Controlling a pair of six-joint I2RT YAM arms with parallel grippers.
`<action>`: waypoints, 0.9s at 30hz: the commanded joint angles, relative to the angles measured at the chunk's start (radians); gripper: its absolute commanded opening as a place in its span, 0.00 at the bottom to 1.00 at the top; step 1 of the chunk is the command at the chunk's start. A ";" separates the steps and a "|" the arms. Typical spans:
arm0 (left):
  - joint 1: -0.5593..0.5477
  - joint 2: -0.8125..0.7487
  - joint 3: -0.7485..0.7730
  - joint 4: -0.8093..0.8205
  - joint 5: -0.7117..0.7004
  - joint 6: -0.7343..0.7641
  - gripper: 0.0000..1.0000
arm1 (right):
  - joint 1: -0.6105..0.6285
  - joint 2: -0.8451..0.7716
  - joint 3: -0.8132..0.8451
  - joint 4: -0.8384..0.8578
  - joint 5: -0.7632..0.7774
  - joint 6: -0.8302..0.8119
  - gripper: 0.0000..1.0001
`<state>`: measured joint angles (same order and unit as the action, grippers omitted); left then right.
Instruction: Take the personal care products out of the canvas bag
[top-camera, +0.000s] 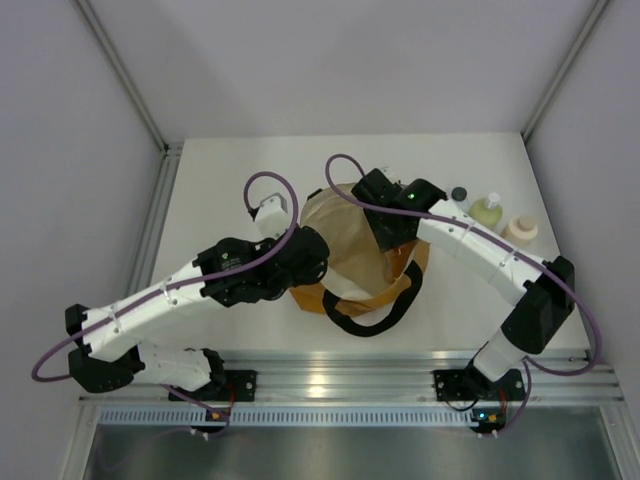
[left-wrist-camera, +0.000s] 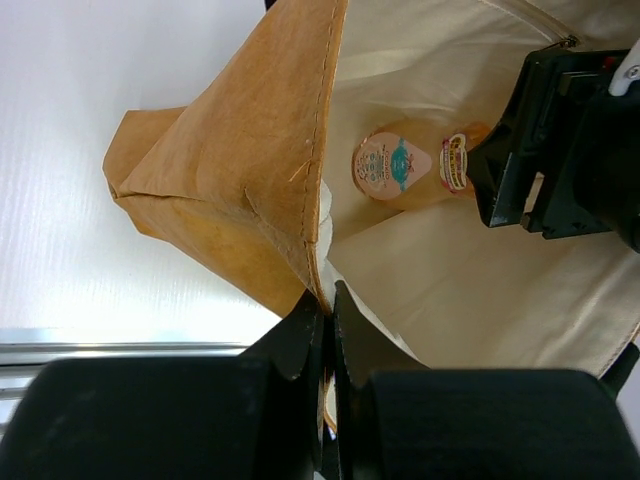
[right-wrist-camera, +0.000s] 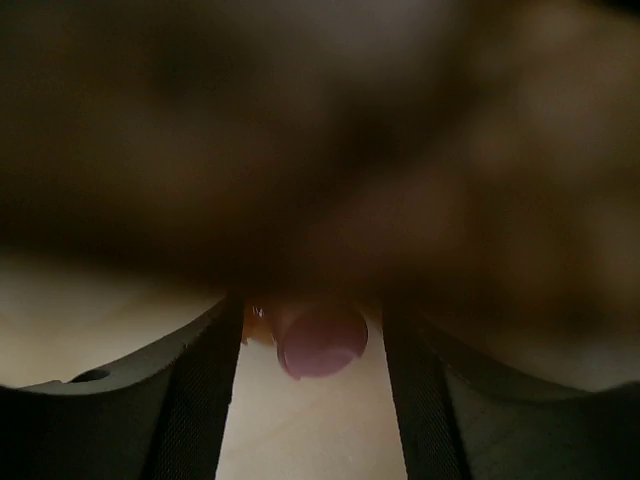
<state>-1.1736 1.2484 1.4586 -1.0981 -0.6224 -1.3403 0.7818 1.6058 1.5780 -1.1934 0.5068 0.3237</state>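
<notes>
The canvas bag (top-camera: 352, 262) lies open mid-table. My left gripper (top-camera: 310, 262) is shut on its left rim (left-wrist-camera: 322, 262) and holds it up; its jaws (left-wrist-camera: 329, 305) pinch the canvas. My right gripper (top-camera: 393, 238) reaches inside the bag. In the right wrist view it is open (right-wrist-camera: 313, 318), with its fingers either side of the pink cap (right-wrist-camera: 322, 345) of the slim orange bottle (left-wrist-camera: 392, 165), which lies on the cream lining. The dark-capped bottle (top-camera: 459, 195), the yellow-green bottle (top-camera: 487, 210) and the beige bottle (top-camera: 519, 230) stand on the table to the right of the bag.
The bag's black loop handle (top-camera: 370, 318) lies toward the near edge. The right arm (top-camera: 480, 250) passes just in front of the three bottles. Grey walls enclose the white table (top-camera: 230, 180), and a metal rail (top-camera: 400, 362) runs along its front.
</notes>
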 joint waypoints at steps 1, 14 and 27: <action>-0.004 -0.029 0.031 0.047 -0.022 -0.011 0.00 | -0.035 -0.033 -0.039 0.092 -0.086 -0.015 0.54; -0.004 -0.024 0.031 0.047 -0.011 -0.007 0.00 | -0.093 -0.092 -0.144 0.219 -0.152 -0.020 0.18; -0.004 -0.004 0.029 0.047 -0.008 -0.008 0.00 | -0.095 -0.178 -0.072 0.284 -0.215 -0.035 0.00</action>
<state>-1.1736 1.2461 1.4586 -1.0985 -0.6186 -1.3403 0.7017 1.5002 1.4532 -0.9771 0.3271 0.3027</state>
